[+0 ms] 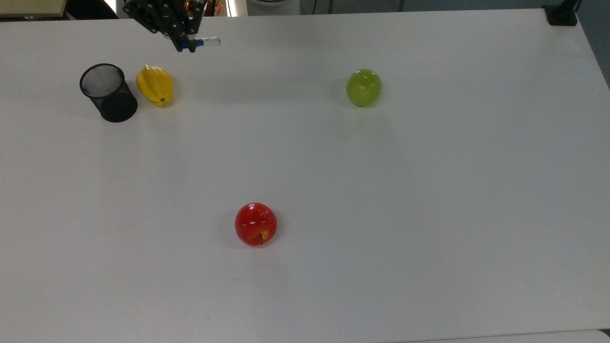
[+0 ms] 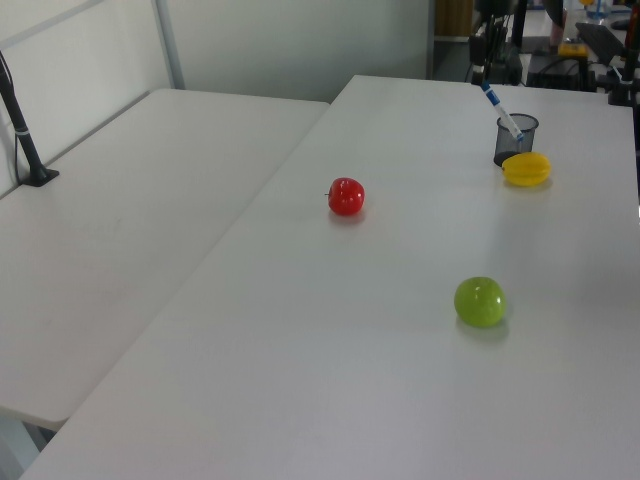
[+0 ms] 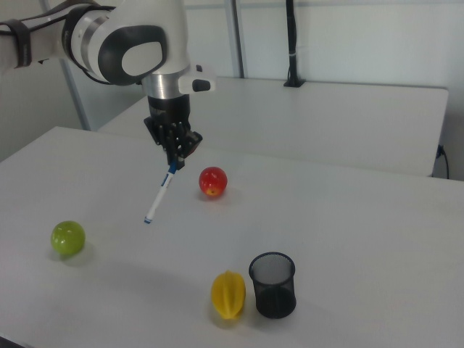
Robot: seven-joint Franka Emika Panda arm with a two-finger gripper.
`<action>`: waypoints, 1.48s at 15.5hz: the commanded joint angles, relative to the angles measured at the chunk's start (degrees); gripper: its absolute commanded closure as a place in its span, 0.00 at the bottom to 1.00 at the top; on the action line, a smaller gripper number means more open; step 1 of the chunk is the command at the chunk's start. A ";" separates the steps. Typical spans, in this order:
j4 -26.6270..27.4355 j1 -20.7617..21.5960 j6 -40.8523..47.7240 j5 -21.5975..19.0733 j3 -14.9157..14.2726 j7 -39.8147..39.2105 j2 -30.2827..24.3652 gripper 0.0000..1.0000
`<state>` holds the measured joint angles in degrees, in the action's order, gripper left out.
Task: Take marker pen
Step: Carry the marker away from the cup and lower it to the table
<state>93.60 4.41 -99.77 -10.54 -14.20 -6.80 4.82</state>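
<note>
Hanging from the tool (image 3: 174, 161) in the right view, the pen (image 3: 160, 193) slants down, free tip low and well above the bench (image 3: 348, 239); the arm points straight down, tool clenched on the pen's capped end. In the top view the pen (image 1: 208, 42) sticks out toward the top view's right, past the cup (image 1: 107, 93). In the left view it (image 2: 501, 110) tilts in front of the cup (image 2: 515, 140).

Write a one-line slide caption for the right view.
Tool holds the marker in the air above the table, clear of the cup.
</note>
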 commanded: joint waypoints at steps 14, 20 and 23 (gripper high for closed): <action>5.98 3.68 2.48 12.30 10.68 0.30 9.24 0.97; 5.89 3.85 2.22 14.76 12.53 0.82 13.02 0.89; 5.80 3.94 1.60 14.76 12.61 1.00 14.33 0.82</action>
<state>99.39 7.86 -97.52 3.22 -1.58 -6.79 18.26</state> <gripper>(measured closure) 0.811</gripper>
